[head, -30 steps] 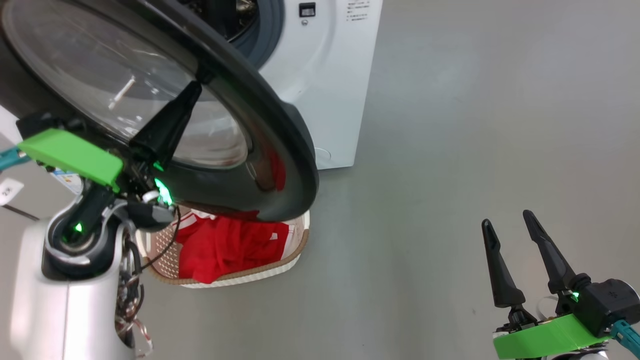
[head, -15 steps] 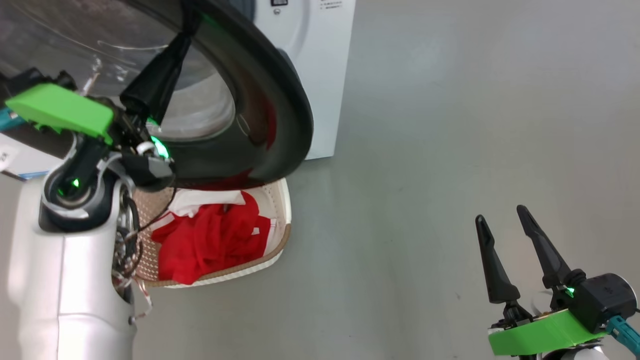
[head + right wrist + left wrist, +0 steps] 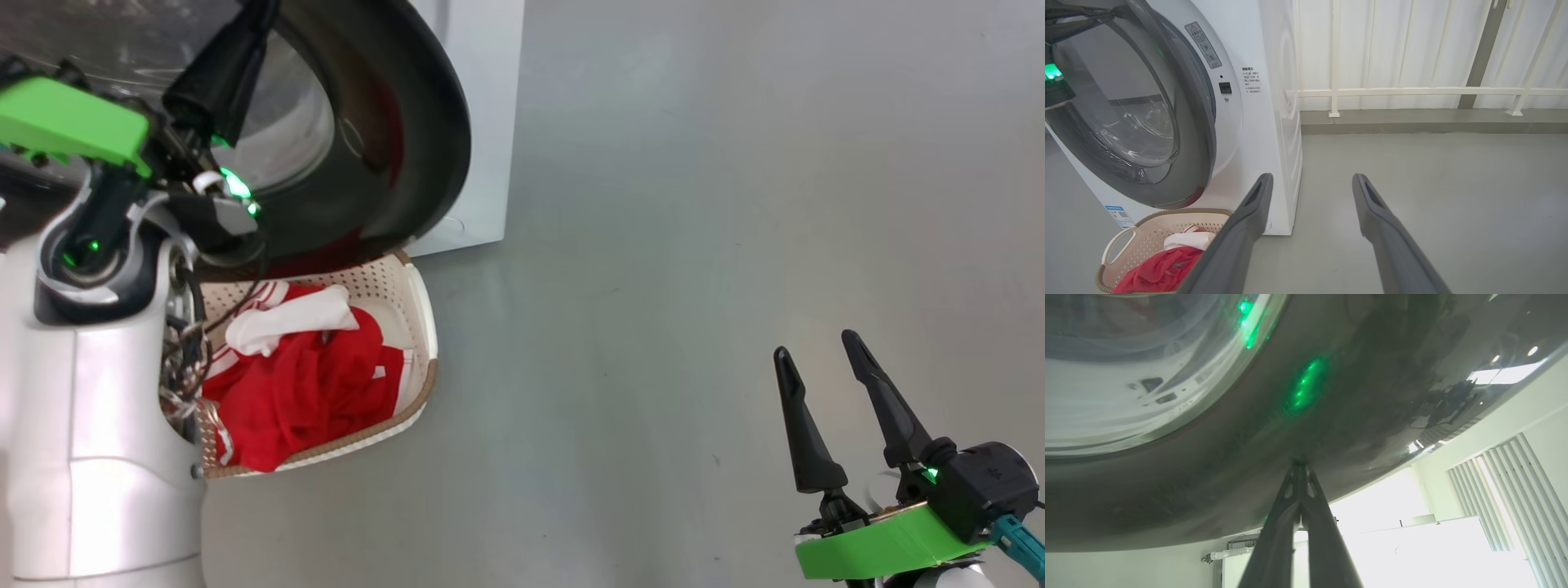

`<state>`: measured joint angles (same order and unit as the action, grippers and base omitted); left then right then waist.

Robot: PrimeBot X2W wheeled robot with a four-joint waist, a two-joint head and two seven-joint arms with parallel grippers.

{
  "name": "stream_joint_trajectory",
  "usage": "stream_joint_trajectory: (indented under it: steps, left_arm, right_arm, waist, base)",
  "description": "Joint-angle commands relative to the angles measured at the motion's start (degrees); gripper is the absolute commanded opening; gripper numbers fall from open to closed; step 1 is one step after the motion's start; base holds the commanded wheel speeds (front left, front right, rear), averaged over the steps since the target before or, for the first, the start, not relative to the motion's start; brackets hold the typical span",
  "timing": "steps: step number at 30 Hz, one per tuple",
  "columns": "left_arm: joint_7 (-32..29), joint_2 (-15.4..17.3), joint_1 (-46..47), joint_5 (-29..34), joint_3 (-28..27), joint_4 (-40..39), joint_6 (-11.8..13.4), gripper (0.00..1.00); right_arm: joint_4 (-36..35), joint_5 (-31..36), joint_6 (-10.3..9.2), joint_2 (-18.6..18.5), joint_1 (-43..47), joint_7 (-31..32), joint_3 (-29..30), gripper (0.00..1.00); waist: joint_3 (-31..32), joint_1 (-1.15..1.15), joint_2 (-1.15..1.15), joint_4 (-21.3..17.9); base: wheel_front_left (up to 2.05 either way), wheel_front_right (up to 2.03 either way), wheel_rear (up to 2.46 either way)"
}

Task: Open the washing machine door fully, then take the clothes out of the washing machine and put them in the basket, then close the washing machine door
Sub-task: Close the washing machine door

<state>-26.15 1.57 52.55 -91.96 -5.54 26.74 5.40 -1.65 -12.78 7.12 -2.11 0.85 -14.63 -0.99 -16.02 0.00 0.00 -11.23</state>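
Observation:
The washing machine door (image 3: 416, 122), glossy black rim around bulging clear glass, stands ajar at an angle to the white washing machine (image 3: 1265, 122). My left gripper (image 3: 1299, 465) is shut, holding nothing, its tips pressed against the outer black rim of the door (image 3: 1351, 396). In the head view the left gripper (image 3: 257, 12) reaches up along the door (image 3: 1202, 122). Below the door, the cream basket (image 3: 424, 327) holds the red and white clothes (image 3: 302, 392). Far off at the lower right, my right gripper (image 3: 812, 343) hangs open and empty over the floor. The drum is hidden behind the door.
Grey floor (image 3: 694, 245) stretches to the right of the machine and basket. A white railing (image 3: 1412, 92) and a wall of white slats run behind the machine. My pale left forearm (image 3: 98, 457) covers the basket's left side in the head view.
The head camera has shifted, sliding the scene left and up. The door has swung closer to the machine front with my shut left gripper against its rim. The right gripper stays open.

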Motion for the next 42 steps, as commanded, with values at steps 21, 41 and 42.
stream_joint_trajectory:
  steps: [21, 41, 42]
  left_arm:
    - [0.20, 3.75, 6.61, 0.85, -1.43, 2.12, -2.35, 0.00]
    - [0.85, 2.13, -4.90, 1.63, 1.13, -5.94, -2.37, 0.00]
    - [1.39, 2.10, -6.04, 2.26, 1.47, -7.13, -2.20, 0.00]
  right_arm:
    - [-1.84, -1.89, 0.36, -0.76, -1.77, -0.37, -2.17, 1.00]
    - [-1.34, -2.01, 0.36, -0.76, -1.66, -0.37, -1.11, 1.00]
    - [-1.27, -2.03, 0.36, -0.76, -1.70, -0.37, -1.09, 1.00]
  waist:
    - [-2.50, 0.00, 0.00, -4.74]
    - [-0.71, 0.00, 0.00, -0.16]
    - [-0.51, 0.00, 0.00, 0.33]
  base:
    - [0.00, 0.00, 0.00]
    - [0.00, 0.00, 0.00]
    - [0.00, 0.00, 0.00]
